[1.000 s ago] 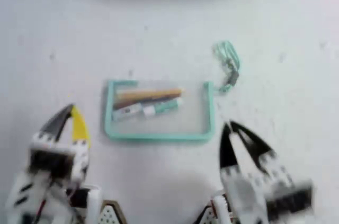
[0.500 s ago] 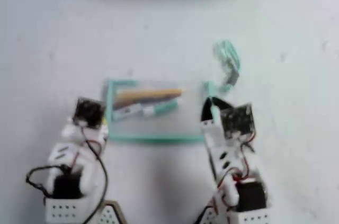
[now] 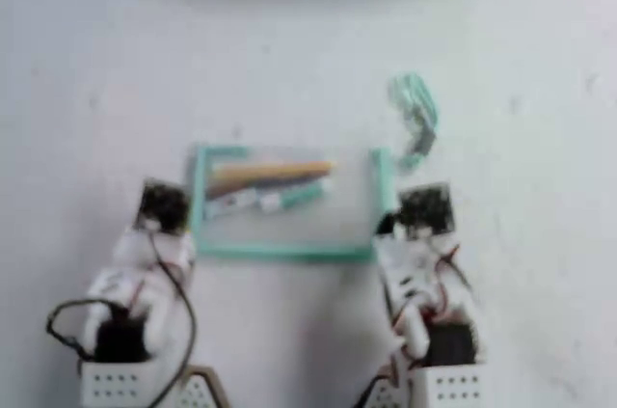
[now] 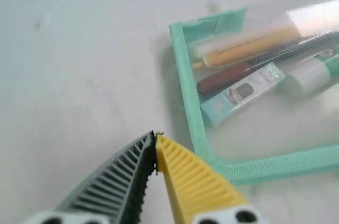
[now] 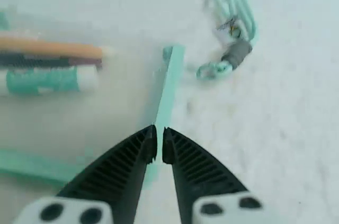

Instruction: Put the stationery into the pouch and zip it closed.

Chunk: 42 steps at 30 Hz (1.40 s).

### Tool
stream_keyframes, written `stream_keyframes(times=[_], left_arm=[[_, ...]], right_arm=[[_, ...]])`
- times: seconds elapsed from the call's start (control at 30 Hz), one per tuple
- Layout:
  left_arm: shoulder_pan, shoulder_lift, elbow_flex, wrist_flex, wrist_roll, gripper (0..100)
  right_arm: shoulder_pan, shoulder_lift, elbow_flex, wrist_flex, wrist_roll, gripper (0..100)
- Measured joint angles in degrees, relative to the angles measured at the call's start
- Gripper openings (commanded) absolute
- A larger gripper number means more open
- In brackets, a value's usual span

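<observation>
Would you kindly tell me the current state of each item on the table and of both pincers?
Pouch: lying flat on the table; whether the zip is closed cannot be told.
Stationery: inside the pouch, along its far side.
Strap: lying coiled by the pouch's far right corner.
Left pincer: shut, by the pouch's near left corner.
Right pincer: shut, at the pouch's right edge.

I see the gripper (image 4: 155, 138) with its grey and yellow fingers pressed together at the tips, low over the white table (image 4: 79, 49), just beside the teal edge of the clear pouch (image 4: 186, 81). Inside lie an orange pen (image 4: 249, 48), a dark pen (image 4: 222, 78) and a teal packet (image 4: 241, 92)
</observation>
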Motion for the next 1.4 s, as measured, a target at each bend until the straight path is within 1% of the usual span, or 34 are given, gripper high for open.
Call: stream_keyframes(times=[0.2, 0.3, 1.4], left_arm=[[0.0, 0.0, 0.0, 12.5, 0.0, 2], [0.0, 0.0, 0.0, 14.0, 0.0, 2], [0.0, 0.0, 0.0, 14.4, 0.0, 2]], right_arm=[[0.0, 0.0, 0.0, 13.4, 0.0, 1.8], [0.0, 0.0, 0.0, 18.7, 0.0, 1.7], [0.0, 0.0, 0.0, 19.6, 0.0, 1.8]])
